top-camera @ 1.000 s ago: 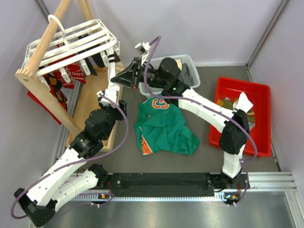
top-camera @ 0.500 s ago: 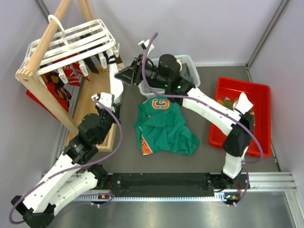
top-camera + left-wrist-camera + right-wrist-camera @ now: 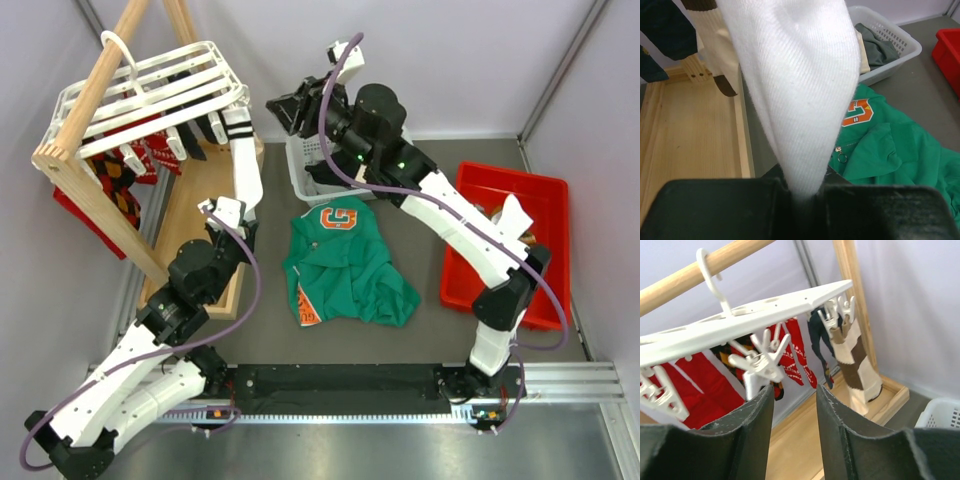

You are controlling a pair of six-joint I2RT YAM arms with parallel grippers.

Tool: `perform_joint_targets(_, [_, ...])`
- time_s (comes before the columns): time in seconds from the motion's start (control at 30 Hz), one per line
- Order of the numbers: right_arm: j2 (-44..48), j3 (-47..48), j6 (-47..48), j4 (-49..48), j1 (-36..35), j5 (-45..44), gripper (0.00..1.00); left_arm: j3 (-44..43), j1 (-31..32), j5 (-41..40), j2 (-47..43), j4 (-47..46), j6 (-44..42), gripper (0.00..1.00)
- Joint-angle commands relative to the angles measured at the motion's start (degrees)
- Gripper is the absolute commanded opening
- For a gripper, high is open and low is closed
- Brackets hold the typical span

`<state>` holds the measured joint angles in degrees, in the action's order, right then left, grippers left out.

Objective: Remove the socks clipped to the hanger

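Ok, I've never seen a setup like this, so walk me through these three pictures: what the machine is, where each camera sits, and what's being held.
These are two robot arms bolted to a table's near edge. The wide picture looks down from above. The other two come from a camera on each wrist. On the grey table lie a green shirt, a white basket and a red bin. At the left, a wooden rack carries a white hanger with socks clipped under it. The left hand is shut on a white sock hanging from the hanger. The right hand is open and empty, facing a clip.
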<state>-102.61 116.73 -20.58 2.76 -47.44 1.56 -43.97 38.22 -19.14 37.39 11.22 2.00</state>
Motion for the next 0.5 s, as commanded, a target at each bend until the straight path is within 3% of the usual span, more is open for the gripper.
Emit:
perform_joint_targets(0.0, [-2.86, 3.76, 0.53, -1.71, 2.26, 0.37, 0.41, 0.81, 0.10, -0.29, 0.05, -1.29, -0.24, 0.00])
perform_joint_targets(0.27, [-8.13, 10.70, 3.08, -3.20, 3.41, 7.56, 0.50, 2.13, 0.10, -0.64, 0.58, -2.26, -0.77, 0.00])
perform_joint_targets(0.47, [-8.14, 9.13, 3.61, -8.21, 2.88, 16.89, 0.54, 2.13, 0.10, -0.46, 1.64, -2.08, -0.51, 0.00])
